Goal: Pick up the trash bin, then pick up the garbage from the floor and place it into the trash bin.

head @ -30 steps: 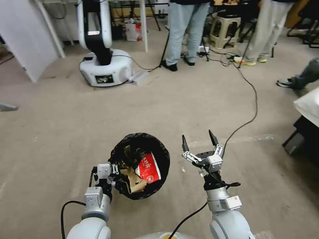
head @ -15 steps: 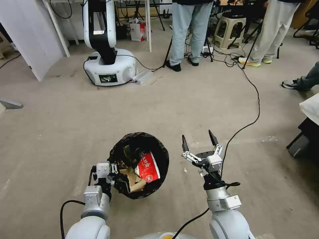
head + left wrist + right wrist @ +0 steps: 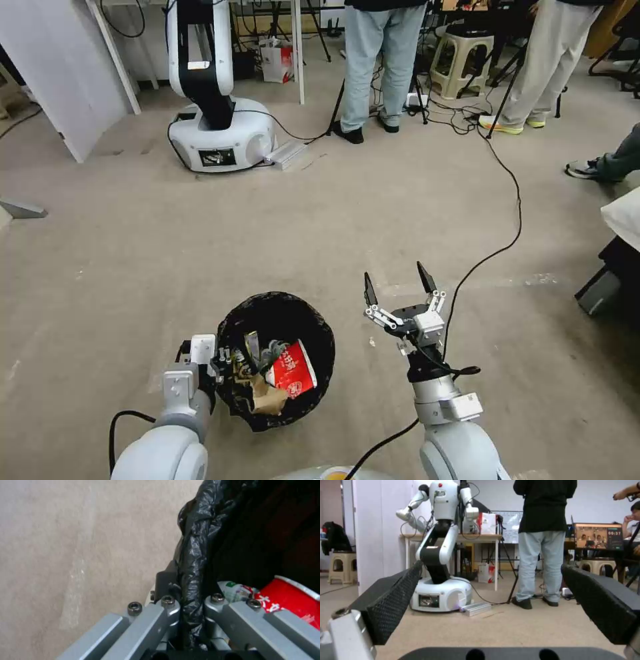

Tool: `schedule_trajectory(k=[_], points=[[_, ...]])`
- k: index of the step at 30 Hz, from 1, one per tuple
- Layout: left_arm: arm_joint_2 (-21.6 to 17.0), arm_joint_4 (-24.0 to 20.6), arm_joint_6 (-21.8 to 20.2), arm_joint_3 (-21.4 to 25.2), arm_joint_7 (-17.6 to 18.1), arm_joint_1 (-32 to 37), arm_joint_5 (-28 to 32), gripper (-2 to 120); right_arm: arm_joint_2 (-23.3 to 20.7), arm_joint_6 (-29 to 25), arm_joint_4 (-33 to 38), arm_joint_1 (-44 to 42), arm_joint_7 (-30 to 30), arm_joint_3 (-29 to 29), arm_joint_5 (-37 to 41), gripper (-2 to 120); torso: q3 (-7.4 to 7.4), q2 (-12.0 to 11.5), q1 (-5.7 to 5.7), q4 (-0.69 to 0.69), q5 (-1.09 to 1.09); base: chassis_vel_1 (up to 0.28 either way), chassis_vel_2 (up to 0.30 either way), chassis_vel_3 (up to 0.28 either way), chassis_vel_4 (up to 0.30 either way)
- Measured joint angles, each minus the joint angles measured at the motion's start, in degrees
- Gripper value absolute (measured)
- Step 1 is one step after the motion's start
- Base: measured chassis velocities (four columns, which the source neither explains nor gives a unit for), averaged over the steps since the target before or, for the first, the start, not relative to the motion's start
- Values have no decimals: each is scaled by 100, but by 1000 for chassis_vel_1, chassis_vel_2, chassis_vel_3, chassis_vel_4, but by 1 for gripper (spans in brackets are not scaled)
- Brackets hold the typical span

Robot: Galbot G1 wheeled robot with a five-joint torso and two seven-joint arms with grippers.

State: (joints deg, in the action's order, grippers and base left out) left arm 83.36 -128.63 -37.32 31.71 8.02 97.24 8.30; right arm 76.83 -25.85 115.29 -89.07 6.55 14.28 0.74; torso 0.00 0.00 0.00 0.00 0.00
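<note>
Gripping the bag-lined rim of the bin (image 3: pixel 277 360), your left gripper (image 3: pixel 223 357) holds it off the floor (image 3: pixel 133 267) at your lower left. Inside lie a red cup (image 3: pixel 291 368) and brown paper (image 3: pixel 267 400). Your right gripper (image 3: pixel 398 283) hangs beside it, fingers spread wide and empty.

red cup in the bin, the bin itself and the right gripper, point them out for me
red cup (image 3: pixel 292 369), head view, on its red printed side.
trash bin (image 3: pixel 319 329), head view, on the black bag over its rim.
right gripper (image 3: pixel 398 283), head view, midway between its spread fingertips.
</note>
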Motion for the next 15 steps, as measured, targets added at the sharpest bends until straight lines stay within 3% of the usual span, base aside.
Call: schedule_trajectory(k=[15], points=[[67,669,-69,354,86,-348,595,0,-6,-47,-52,-21,-89,-92,-15,100,-1,1,0,3,8,0,0,0,0]])
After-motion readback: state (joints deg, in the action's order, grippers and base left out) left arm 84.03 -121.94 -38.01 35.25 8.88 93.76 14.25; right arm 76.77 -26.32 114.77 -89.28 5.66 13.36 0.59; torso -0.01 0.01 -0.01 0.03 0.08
